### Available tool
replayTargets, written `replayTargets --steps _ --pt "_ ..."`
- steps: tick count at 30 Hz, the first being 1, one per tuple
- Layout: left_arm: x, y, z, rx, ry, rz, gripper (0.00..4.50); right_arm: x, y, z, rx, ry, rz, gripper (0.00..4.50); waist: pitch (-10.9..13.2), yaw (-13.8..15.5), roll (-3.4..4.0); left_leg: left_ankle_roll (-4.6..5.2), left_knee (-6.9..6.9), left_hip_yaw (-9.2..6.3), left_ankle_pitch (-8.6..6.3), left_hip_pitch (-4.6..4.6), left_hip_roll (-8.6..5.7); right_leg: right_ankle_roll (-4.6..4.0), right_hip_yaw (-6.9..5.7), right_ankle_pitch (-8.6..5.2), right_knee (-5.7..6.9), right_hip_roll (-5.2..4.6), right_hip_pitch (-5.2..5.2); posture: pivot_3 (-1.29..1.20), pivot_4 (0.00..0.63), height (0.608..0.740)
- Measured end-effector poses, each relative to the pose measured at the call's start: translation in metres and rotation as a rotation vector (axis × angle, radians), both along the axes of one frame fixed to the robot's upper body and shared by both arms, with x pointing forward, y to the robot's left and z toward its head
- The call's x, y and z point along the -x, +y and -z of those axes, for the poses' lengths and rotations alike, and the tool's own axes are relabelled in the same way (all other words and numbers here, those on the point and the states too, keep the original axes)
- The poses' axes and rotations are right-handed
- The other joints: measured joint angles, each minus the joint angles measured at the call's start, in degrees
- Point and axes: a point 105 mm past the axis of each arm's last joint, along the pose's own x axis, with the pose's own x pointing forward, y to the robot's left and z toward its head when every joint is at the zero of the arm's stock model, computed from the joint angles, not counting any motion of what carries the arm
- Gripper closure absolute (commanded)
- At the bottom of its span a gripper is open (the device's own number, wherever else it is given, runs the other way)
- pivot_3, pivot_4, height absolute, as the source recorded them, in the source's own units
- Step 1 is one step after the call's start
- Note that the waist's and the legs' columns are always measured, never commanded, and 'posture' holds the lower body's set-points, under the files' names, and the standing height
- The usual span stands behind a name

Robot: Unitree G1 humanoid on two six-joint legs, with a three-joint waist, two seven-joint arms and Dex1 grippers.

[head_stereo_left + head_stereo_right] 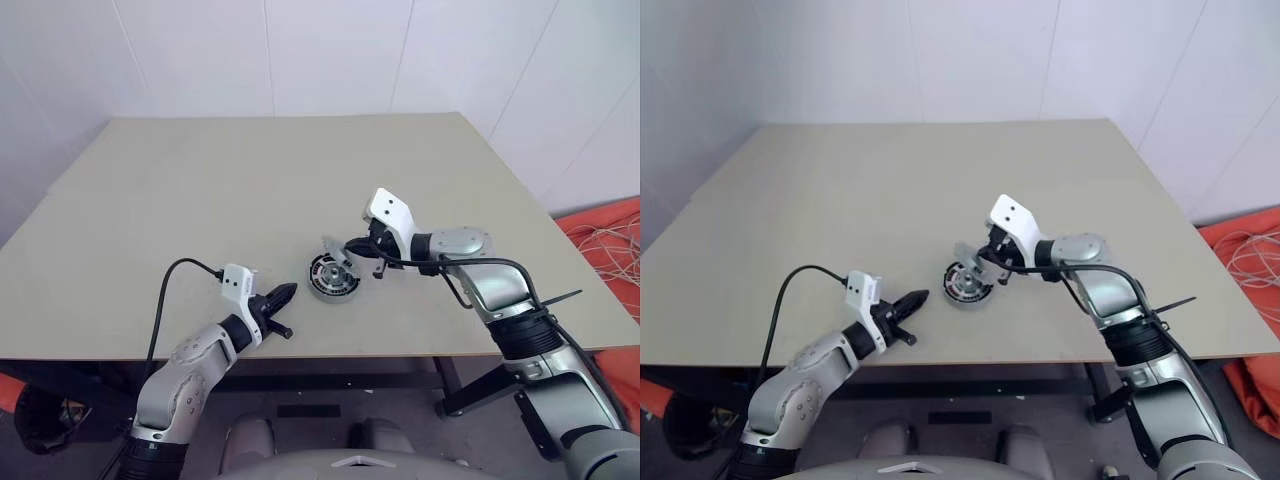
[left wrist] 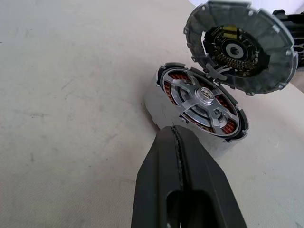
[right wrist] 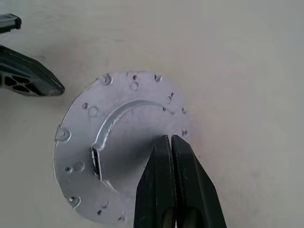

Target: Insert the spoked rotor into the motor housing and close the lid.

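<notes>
From the head views, the left arm reaches forward low over the near edge of the beige surface (image 1: 250,180), its left gripper (image 1: 283,294) pinched shut on nothing and pointing toward the motor housing (image 1: 332,278), which sits on the surface a short way ahead of the fingertips. The right arm bends in from the right with the wrist turned left and angled down; the right gripper (image 1: 352,249) pinches the lid (image 1: 335,252), tilted on edge just above the far side of the housing. White panelled walls stand behind the surface, and orange cloth with pale cables lies at the right. In the left wrist view the closed fingers (image 2: 183,180) aim at the housing, where the spoked rotor (image 2: 203,102) already sits over the copper windings, the lid raised behind it. In the right wrist view the fingers (image 3: 173,185) are clamped on the lid's silver face, with the left gripper's tip nearby.
</notes>
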Motion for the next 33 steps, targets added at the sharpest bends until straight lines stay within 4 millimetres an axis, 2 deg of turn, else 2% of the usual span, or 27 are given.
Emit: replayTargets --steps 5,12,18,21,24,27,29,33 --pt "0.000 0.001 0.000 0.002 0.001 -0.003 4.50 0.002 0.010 0.006 -0.037 0.039 0.010 4.48 0.0 0.0 0.00 0.00 0.00 0.00 0.00 -0.01 -0.01 0.00 0.00 0.00 0.00 0.00 0.00 0.00 0.000 0.740" --pt "-0.001 0.004 0.000 -0.002 0.001 -0.010 4.50 0.009 0.020 0.027 -0.060 0.121 0.024 4.48 0.0 0.0 0.00 0.00 -0.01 -0.01 0.00 0.00 -0.01 0.01 0.00 0.00 -0.01 0.00 0.01 0.00 0.000 0.740" --pt "-0.001 0.004 0.000 -0.003 0.001 -0.010 4.50 0.008 0.019 0.030 -0.068 0.121 0.030 4.48 0.0 0.0 -0.04 -0.01 0.00 -0.01 0.00 0.09 -0.01 0.33 0.00 -0.19 -0.01 0.00 0.10 0.00 0.000 0.740" --pt "-0.001 0.004 0.000 -0.004 0.001 -0.010 4.50 0.008 0.020 0.029 -0.125 0.122 0.049 4.48 0.0 0.0 -0.04 -0.02 0.00 -0.01 0.00 0.08 0.00 0.35 0.00 -0.20 0.00 0.00 0.08 0.00 0.000 0.740" --pt "0.000 0.005 0.000 -0.005 0.001 -0.010 4.50 0.008 0.021 0.015 -0.216 0.099 0.036 4.48 0.0 0.0 -0.02 -0.01 0.00 -0.01 0.01 0.04 -0.01 0.32 0.00 -0.19 0.00 0.00 0.03 0.00 0.000 0.740" --pt "-0.001 0.005 0.000 -0.006 0.001 -0.010 4.50 0.004 0.017 -0.010 -0.251 0.014 -0.007 3.85 0.0 0.0 -0.03 -0.01 -0.01 -0.01 0.00 0.04 -0.01 0.24 0.00 -0.14 -0.01 0.00 0.05 0.00 0.000 0.740" --pt "-0.001 0.005 0.000 -0.007 0.000 -0.009 4.50 0.003 0.013 -0.018 -0.249 -0.014 -0.023 3.18 0.0 0.0 -0.04 -0.01 -0.02 -0.01 0.00 0.04 0.00 0.21 0.00 -0.13 -0.02 0.00 0.05 0.00 0.000 0.740" --pt "-0.001 0.005 -0.001 -0.008 -0.003 -0.008 4.50 0.002 0.006 -0.009 -0.244 0.021 -0.040 1.76 0.0 0.0 -0.03 -0.01 -0.01 0.00 0.00 0.02 -0.01 0.04 0.00 -0.02 -0.02 -0.01 0.04 0.00 0.000 0.740"
